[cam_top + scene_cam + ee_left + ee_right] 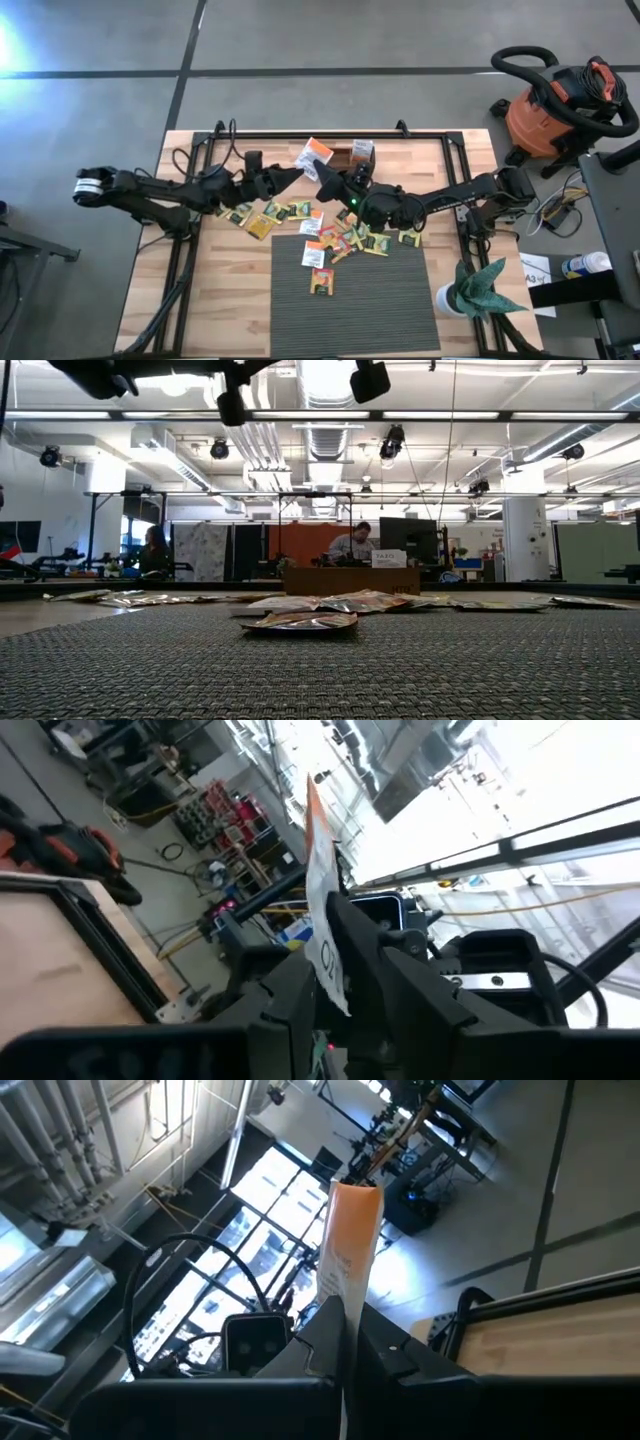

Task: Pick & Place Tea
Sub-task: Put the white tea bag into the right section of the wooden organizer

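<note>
A white and orange tea sachet [315,154] is raised above the table's far middle, just in front of the brown wooden tray [343,156]. My left gripper [298,172] comes at it from the left and my right gripper [325,180] from the right; only the right is shut on it. Seen edge-on, the sachet [322,910] stands up between the left fingers, and the sachet [350,1250] does the same between the right fingers. Several more sachets [340,232] lie flat on the table and the dark mat [355,300]. Another sachet [362,150] sits in the tray. My left gripper has the sachet's lower end [335,985] between its two part-open fingers, which point slightly upward. The sachet stands upright out of them, lifted clear of the table. My right gripper pinches the sachet's lower white part [342,1315] between its shut fingers, coming from the table's right. The orange end [355,1200] sticks up above the fingers, clear of the table.
A potted green plant [472,292] stands at the near right of the table. An orange shop vacuum [555,105] sits on the floor beyond the right edge. In the low view, sachets [300,622] lie ahead of the tray [350,580], and people sit far behind.
</note>
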Available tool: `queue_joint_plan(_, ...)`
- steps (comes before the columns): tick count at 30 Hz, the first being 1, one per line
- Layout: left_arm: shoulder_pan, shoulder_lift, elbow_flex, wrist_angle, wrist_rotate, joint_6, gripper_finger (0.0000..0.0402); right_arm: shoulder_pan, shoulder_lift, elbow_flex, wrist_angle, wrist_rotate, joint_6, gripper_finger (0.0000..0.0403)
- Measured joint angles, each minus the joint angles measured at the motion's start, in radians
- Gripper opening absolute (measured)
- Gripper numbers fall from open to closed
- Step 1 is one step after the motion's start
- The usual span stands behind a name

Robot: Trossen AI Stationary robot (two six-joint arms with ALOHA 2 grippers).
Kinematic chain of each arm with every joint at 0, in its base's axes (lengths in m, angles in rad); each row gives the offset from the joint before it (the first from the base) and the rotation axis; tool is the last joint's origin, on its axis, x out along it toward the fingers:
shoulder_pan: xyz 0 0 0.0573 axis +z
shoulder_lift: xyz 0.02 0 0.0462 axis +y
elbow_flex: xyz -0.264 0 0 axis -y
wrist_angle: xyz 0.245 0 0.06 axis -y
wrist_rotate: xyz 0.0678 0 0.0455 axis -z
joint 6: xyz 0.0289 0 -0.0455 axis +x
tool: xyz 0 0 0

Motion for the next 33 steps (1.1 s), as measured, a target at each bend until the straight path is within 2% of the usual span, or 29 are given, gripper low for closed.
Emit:
queue_joint_plan(10,0.006,0.074,0.048,-0.011,0.016,0.04,0.0104,0.0,0.0,-0.001,-0.026,-0.001,0.021,0.0008)
queue_joint_plan(13,0.011,0.079,0.046,-0.013,0.016,0.041,0.008,0.0,0.0,-0.001,-0.049,-0.001,0.019,0.0008)
queue_joint_plan(18,0.017,0.065,0.045,-0.046,0.017,0.073,0.0012,0.001,-0.001,-0.001,-0.055,-0.003,-0.023,0.0009)
queue_joint_plan(21,0.018,0.054,0.045,-0.06,0.019,0.103,0.0003,0.002,-0.002,-0.001,-0.058,-0.004,-0.071,0.0013)
queue_joint_plan(28,0.02,-0.012,0.045,-0.187,0.018,0.206,0.0002,0.002,-0.021,-0.002,-0.163,-0.052,-0.147,0.0068)
queue_joint_plan(30,0.023,-0.046,0.045,-0.279,0.018,0.26,0.0001,0.002,-0.026,-0.002,-0.197,-0.083,-0.175,0.009)
queue_joint_plan(33,0.027,-0.119,0.048,-0.512,0.018,0.352,0.0001,0.002,-0.062,-0.003,-0.331,-0.149,-0.19,0.0124)
